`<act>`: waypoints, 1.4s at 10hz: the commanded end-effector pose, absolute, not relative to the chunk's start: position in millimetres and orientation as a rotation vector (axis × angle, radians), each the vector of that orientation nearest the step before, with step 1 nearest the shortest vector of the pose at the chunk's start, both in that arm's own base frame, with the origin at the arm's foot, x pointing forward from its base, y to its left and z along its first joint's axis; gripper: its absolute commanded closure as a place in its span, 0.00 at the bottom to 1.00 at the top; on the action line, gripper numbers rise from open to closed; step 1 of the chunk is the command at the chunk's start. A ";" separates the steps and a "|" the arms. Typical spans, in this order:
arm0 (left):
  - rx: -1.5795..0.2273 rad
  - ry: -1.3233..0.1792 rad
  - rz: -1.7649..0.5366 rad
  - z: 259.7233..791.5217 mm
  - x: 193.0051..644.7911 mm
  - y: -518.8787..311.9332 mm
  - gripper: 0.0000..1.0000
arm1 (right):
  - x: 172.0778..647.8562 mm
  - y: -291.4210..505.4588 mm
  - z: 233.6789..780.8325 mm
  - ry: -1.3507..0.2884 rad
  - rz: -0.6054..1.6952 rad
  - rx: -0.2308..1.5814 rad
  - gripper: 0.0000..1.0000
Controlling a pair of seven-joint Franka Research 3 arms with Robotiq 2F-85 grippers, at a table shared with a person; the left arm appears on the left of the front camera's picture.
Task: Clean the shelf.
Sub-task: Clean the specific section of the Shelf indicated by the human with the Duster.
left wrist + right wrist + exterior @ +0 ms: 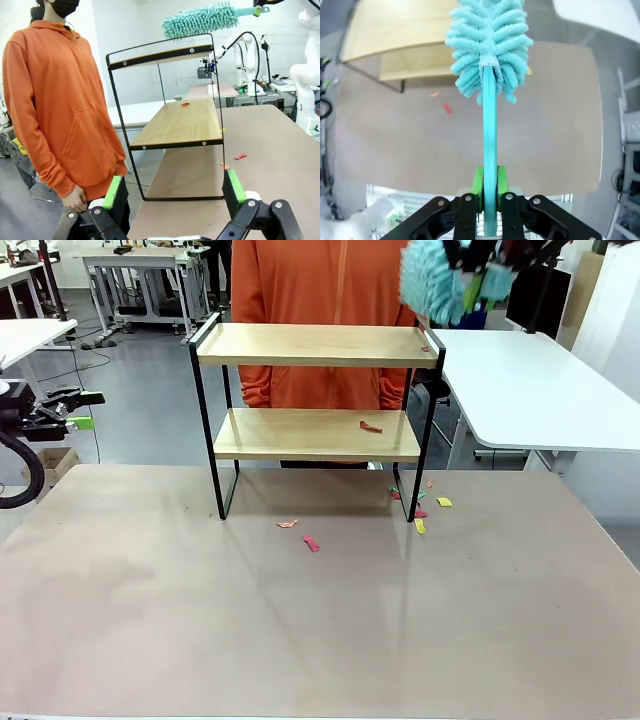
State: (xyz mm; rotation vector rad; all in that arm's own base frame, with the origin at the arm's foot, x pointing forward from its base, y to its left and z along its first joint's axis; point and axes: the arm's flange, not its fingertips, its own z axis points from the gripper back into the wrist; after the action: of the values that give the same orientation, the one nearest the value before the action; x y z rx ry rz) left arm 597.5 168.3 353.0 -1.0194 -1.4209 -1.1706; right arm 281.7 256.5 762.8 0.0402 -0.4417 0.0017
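Note:
The shelf (316, 344) stands at the table's far middle, two light wooden boards in a black frame; a red scrap (371, 426) lies on its lower board and a small scrap (425, 348) at the top board's right end. My right gripper (489, 192) is shut on the handle of a teal fluffy duster (489, 47), held high above the shelf's right end (440, 282). My left gripper (174, 189) hangs open off the table's left side (72, 410), nothing between its green pads, looking along the shelf (170, 125).
A person in an orange hoodie (315, 300) stands behind the shelf, hands low. Coloured paper scraps (312, 542) lie on the brown table (300, 620) in front of and right of the shelf legs. A white table (540, 390) stands at the right.

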 end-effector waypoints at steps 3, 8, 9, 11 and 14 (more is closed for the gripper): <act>-1.015 -1.422 -1.181 355.5 594.5 168.6 0.00 | 252.6 240.7 744.6 -0.282 0.462 0.327 0.87; -1.015 -1.422 -1.181 355.5 594.5 168.6 0.00 | 205.2 234.4 699.7 -0.025 0.857 0.309 0.87; -1.015 -1.422 -1.181 355.5 594.5 168.6 0.00 | 197.2 223.8 683.8 0.011 0.918 0.274 0.87; -1.015 -1.422 -1.181 355.5 594.5 168.6 0.00 | 189.6 187.1 647.5 0.072 1.007 0.216 0.87; -1.015 -1.422 -1.181 355.5 594.5 168.6 0.00 | 202.3 119.9 596.9 0.140 1.053 0.250 0.87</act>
State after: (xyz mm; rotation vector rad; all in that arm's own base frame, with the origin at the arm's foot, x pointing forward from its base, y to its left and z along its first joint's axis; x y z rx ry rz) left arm 597.5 168.3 353.1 -1.0192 -1.4210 -1.1707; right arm 194.5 145.9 608.5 0.2179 0.1540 1.0364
